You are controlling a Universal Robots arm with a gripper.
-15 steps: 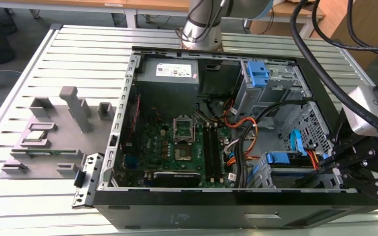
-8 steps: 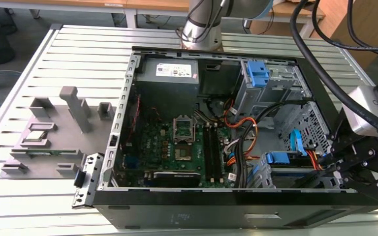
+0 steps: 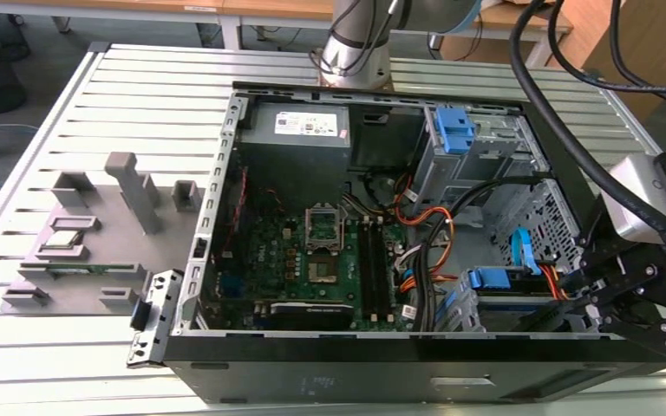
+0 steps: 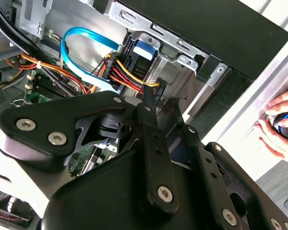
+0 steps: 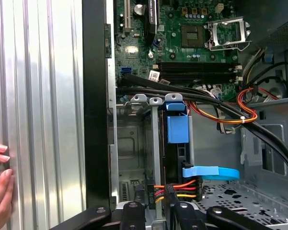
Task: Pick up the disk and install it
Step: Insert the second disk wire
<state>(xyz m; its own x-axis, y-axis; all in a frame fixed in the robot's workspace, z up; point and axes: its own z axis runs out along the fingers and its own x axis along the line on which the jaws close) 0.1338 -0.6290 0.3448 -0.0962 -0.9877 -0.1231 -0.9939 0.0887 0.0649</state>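
Observation:
The disk stands on edge in the drive bay at the case's front corner, with its blue side rail showing; in the exterior view its blue rail sits low on the exterior view's right. Red, yellow and black power wires and a flat blue data cable run to its end. My gripper hovers at that cabled end, with its fingertips a little apart and nothing gripped between them. In the exterior view the gripper hangs over the case's right wall.
The open computer case lies on a slatted metal table. Inside are the motherboard, a grey power-supply box and a second blue-railed bay. A grey parts fixture lies left. A person's hand rests on the table beside the case.

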